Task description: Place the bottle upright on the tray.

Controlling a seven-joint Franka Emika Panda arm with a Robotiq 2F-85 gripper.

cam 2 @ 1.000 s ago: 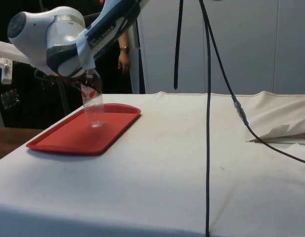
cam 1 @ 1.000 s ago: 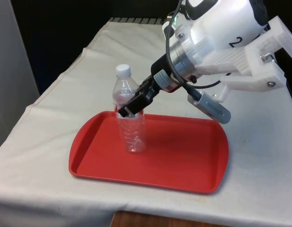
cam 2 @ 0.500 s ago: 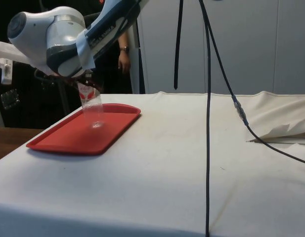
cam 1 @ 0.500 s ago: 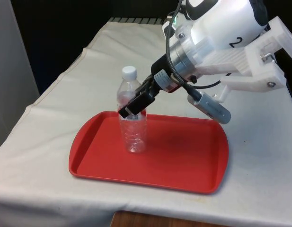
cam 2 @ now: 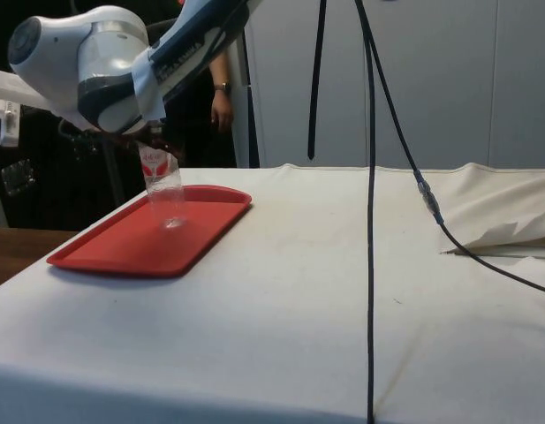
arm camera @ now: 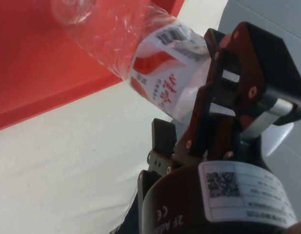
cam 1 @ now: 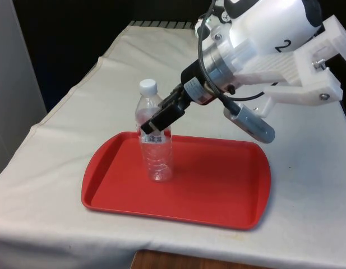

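**Bottle standing on the red tray, fingers at its label**

Bottle (cam 1: 154, 137) of clear plastic with a white cap (cam 1: 148, 86) stands on its base on the red tray (cam 1: 217, 190), in the half of the tray toward the front view's left. It is close to upright, with a slight lean at the top toward the front view's left. In the side view the bottle (cam 2: 166, 190) shows its red and white label (cam 2: 155, 162) just under the arm, with its base resting on the tray (cam 2: 122, 247) floor.

The black fingers (cam 1: 156, 124) reach in from the front view's right, slanting down from the white arm (cam 1: 262, 33), and sit at the label band around the bottle's middle. In the wrist view one finger (arm camera: 223, 107) lies along the side of the label (arm camera: 160, 73), with the bottle's clear ribbed body (arm camera: 101, 29) running away from it over the tray (arm camera: 28, 73). The fingers bracket the bottle closely, but they are open and have let go of it.

The tray lies flat on the white cloth of the table (cam 1: 66, 117), near the front edge, its long side across the front view. A black cable (cam 2: 371, 212) hangs down in the foreground of the side view, well apart from the tray, and a person's hand (cam 2: 222, 102) shows behind the arm there.
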